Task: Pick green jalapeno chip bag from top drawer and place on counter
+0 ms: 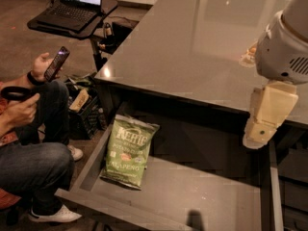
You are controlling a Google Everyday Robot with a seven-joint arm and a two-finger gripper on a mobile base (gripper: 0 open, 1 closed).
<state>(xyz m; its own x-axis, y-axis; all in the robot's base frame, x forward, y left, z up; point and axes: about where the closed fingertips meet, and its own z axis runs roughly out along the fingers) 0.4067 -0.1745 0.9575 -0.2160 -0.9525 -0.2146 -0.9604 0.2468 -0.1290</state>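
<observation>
jaws, spread or pressed together i cannot tell, hang above the top drawer (202,196) at its right side; i should swing left, then lower squarely over the green jalapeno chip bag (127,150).

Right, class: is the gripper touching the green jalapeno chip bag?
Apart: the camera view shows the gripper over the top drawer, far right; the green jalapeno chip bag lies far left.

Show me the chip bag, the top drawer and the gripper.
green jalapeno chip bag (127,150): camera view, front middle.
top drawer (192,194): camera view, bare floor.
gripper (256,136): camera view, lower tip, over drawer's right side.
</observation>
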